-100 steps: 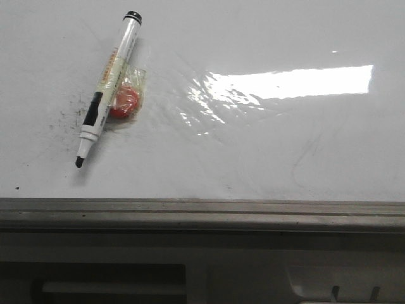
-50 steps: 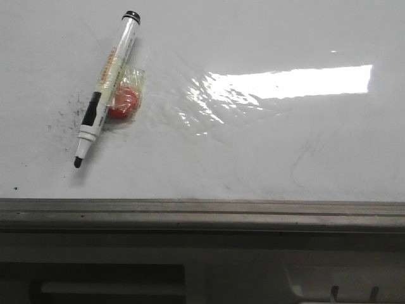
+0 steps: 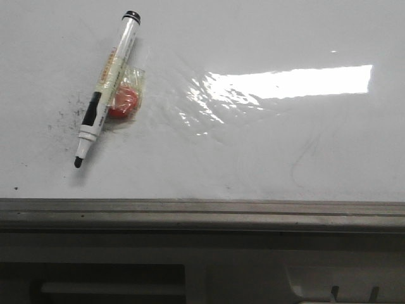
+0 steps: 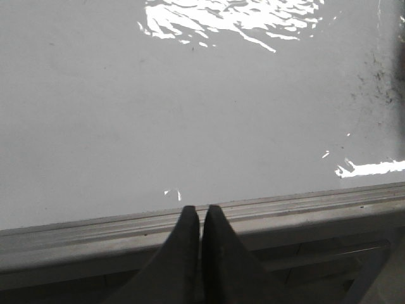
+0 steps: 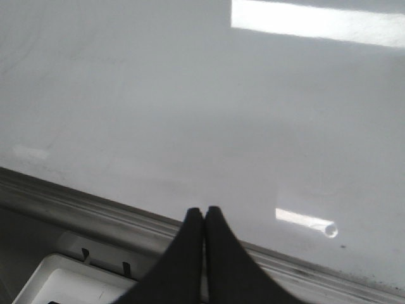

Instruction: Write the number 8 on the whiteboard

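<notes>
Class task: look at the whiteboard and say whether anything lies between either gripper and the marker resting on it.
Nothing visible does. The marker lies uncapped on the whiteboard, beside a red object. Left gripper and right gripper sit at the board's near rail, jaws shut and empty, with only bare board ahead.

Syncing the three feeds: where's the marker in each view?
Front: marker lies upper left on the whiteboard, tip toward the edge rail, beside a red object.
Left wrist: not in view.
Right wrist: not in view.
Shared landmark: the grey edge rail, in all three views.
</notes>
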`<state>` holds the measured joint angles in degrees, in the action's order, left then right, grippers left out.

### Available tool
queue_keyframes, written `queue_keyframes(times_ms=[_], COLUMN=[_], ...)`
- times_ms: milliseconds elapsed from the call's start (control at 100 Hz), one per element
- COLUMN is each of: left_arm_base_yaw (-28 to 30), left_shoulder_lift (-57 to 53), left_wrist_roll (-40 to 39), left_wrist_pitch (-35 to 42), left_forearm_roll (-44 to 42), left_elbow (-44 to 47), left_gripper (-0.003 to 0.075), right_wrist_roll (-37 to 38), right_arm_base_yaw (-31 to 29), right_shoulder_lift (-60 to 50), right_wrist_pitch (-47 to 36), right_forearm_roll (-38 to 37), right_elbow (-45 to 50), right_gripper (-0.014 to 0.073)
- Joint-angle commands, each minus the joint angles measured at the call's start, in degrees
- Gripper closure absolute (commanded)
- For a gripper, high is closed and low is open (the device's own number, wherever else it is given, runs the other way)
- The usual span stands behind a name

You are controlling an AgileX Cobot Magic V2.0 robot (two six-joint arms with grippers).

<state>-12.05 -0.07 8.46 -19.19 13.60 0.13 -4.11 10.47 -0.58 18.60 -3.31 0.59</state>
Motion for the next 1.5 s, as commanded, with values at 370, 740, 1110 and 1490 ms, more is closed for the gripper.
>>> queue_keyframes(times_ms=[370, 740, 1110, 1490], left_arm_base_yaw=[0.13, 0.13, 0.13, 0.13], left_shoulder_lift=[-1.75, -1.75, -1.75, -1.4], left_wrist_roll=[-0.67, -0.67, -0.67, 2.06], left_wrist_pitch=[3.78, 7.62, 10.05, 10.65], left_forearm_roll=[0.4, 36.19, 51.44, 44.99], left_elbow=[1.72, 1.72, 1.72, -3.61], left_gripper=[0.0741, 0.0741, 0.0741, 0.0741], right_wrist_roll=[0.13, 0.13, 0.13, -1.59], right_arm_base_yaw=[-0.28, -0.28, -0.28, -0.28], right_shoulder_lift=[-1.21, -1.21, -1.21, -1.11], right_wrist_pitch=[-2.18, -20.98, -28.13, -20.95], right_forearm_roll=[-0.53, 7.67, 39.79, 37.54], right_elbow=[0.76, 0.76, 0.66, -6.57], right_gripper=[0.0657, 0.0657, 0.0657, 0.0657])
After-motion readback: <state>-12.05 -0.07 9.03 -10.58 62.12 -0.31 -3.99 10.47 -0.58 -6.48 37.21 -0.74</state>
